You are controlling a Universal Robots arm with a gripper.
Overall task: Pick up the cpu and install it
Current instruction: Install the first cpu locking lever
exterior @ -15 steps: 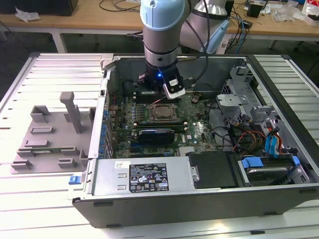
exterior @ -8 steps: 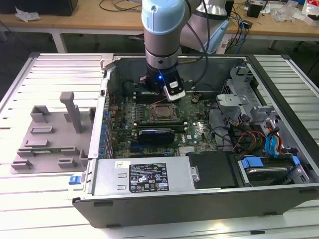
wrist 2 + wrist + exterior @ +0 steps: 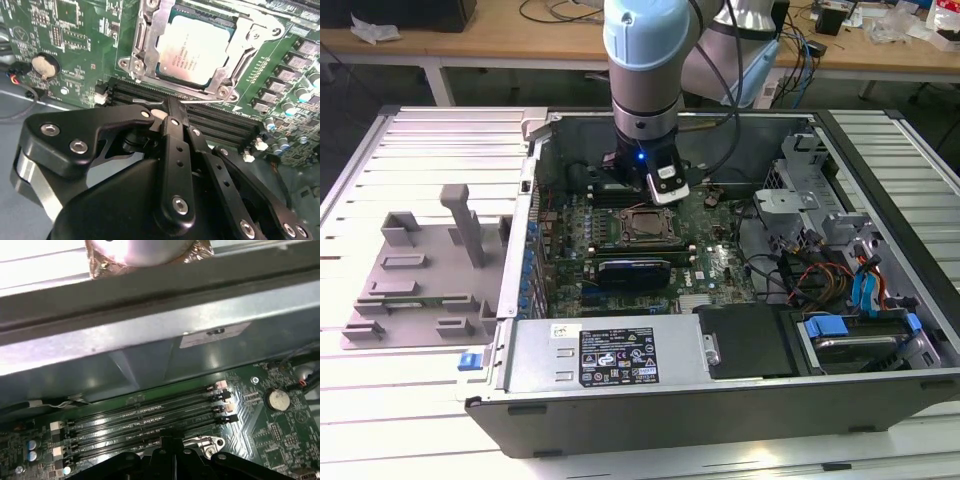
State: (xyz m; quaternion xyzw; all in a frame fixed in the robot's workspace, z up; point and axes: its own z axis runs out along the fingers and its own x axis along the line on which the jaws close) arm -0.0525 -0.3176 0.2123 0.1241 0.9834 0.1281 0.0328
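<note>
The cpu lies flat in the motherboard socket, its pale metal top framed by the socket's metal bracket; just beside it run the dark memory slots — also seen in the first wrist view; the gripper hangs above those slots with its fingers drawn together, holding nothing; in the exterior view the arm reaches down into the open computer case — the grey fixture tray sits on the table toward the exterior view's left.
</note>
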